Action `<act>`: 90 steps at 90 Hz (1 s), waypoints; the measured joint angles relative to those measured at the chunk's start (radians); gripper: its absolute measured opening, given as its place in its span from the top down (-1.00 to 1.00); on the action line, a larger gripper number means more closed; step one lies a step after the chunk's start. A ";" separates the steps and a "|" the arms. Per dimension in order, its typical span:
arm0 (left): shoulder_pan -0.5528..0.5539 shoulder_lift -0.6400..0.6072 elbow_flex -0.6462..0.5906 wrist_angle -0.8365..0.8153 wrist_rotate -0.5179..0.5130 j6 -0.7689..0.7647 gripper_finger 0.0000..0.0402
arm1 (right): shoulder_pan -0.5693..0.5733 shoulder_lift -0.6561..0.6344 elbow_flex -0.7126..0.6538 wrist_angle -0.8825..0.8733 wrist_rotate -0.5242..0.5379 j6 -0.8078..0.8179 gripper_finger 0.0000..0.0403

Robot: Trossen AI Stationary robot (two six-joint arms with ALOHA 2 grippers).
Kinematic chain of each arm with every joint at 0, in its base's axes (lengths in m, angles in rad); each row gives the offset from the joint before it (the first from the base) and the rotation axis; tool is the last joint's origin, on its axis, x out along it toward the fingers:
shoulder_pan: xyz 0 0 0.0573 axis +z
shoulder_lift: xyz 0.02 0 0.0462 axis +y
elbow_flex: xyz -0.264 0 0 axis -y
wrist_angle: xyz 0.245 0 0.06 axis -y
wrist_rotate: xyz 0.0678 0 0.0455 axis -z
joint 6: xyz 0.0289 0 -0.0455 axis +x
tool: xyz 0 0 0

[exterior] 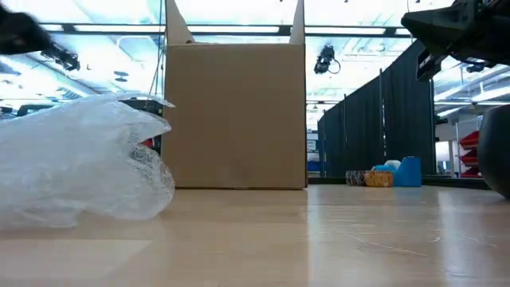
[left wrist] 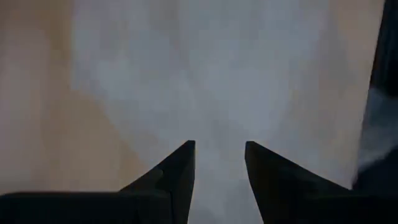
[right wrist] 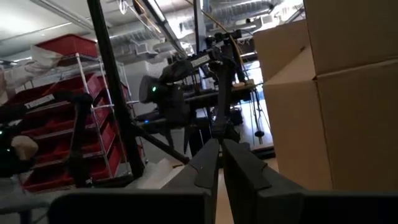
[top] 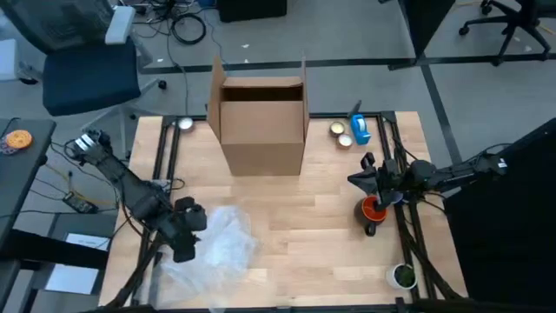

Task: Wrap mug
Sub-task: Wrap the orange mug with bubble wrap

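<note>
Under your right gripper [top: 372, 193] the orange mug [top: 372, 209] is half covered by the arm. The left gripper [top: 184, 233] hides part of the plastic wrap [top: 217, 248], which blurs ahead of its fingers [left wrist: 177, 171] in the wrist view.

**Bystanders on and around the desk**

We note an open cardboard box [top: 262, 122] upright at the far middle of the desk [top: 304, 217]. Near the far right edge: a blue object [top: 360, 130] beside two small round items [top: 340, 133]. A green-topped round thing [top: 402, 276] sits near right. Off-desk, a blue chair [top: 82, 65].
</note>
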 joint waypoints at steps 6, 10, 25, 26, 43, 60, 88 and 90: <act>-0.028 0.018 0.000 0.018 0.058 -0.052 0.36 | 0.000 0.000 0.000 0.000 0.000 0.000 1.00; -0.053 0.032 0.000 0.049 0.084 -0.095 0.36 | 0.000 0.000 0.000 0.000 0.000 0.000 1.00; -0.162 0.111 0.004 0.260 0.158 -0.227 0.37 | 0.000 0.000 0.000 0.000 0.000 0.000 1.00; -0.169 0.119 0.007 0.271 0.158 -0.231 0.37 | 0.000 0.000 0.000 0.000 0.000 0.000 1.00; -0.245 0.237 0.049 0.299 0.063 -0.249 0.37 | 0.000 0.000 0.000 0.000 0.001 0.000 1.00; -0.296 0.364 0.050 0.281 0.017 -0.246 0.37 | 0.000 0.000 0.000 0.000 0.001 0.000 1.00; -0.305 0.452 0.068 0.284 0.091 -0.233 0.37 | 0.000 0.000 0.000 0.000 0.006 0.000 1.00; -0.301 0.452 0.078 0.269 0.092 -0.229 0.37 | 0.000 0.000 0.001 0.000 0.006 0.000 1.00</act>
